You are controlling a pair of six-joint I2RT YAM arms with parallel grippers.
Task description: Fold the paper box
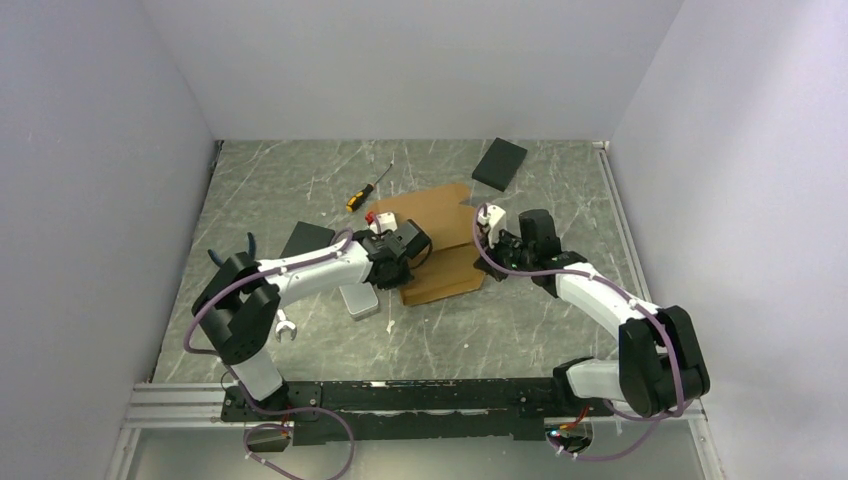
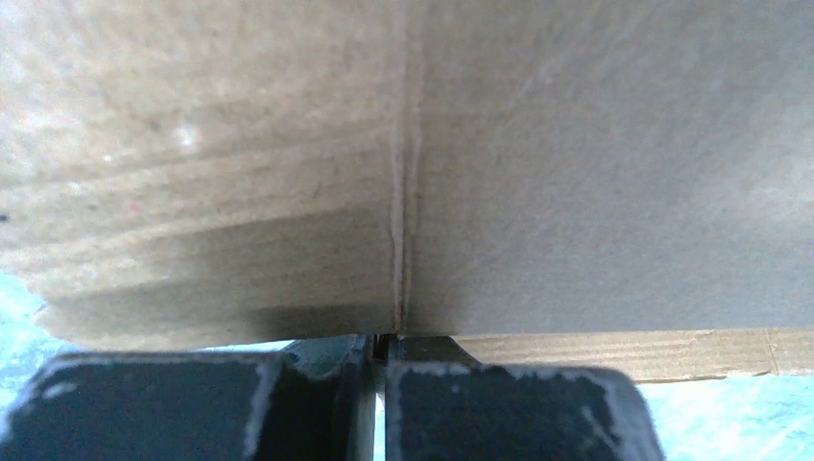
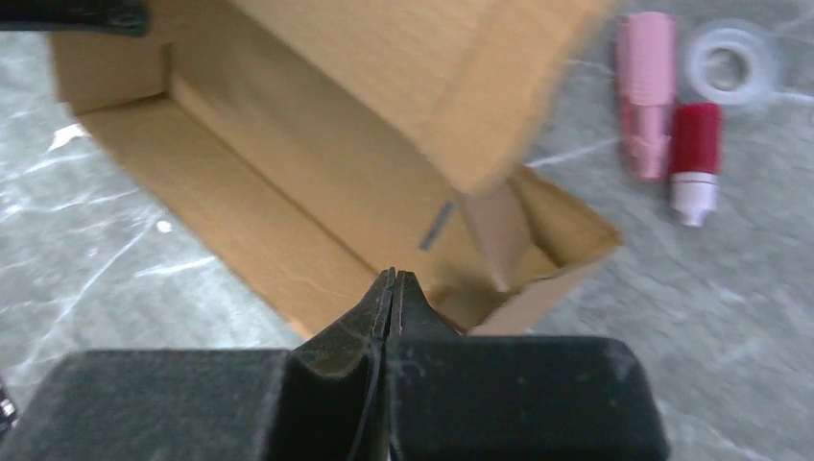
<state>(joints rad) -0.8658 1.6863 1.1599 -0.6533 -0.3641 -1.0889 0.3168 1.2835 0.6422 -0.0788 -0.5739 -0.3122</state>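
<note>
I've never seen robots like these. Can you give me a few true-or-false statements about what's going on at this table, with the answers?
1. The paper box already has walls standing up. True.
2. The right pincer is spread wide open. False: its fingers are pressed together.
3. A screwdriver lies on the table beyond the box. True.
4. Both black slabs are stacked on top of the box. False: the far black slab and the near black slab both lie on the table, not on the box.
</note>
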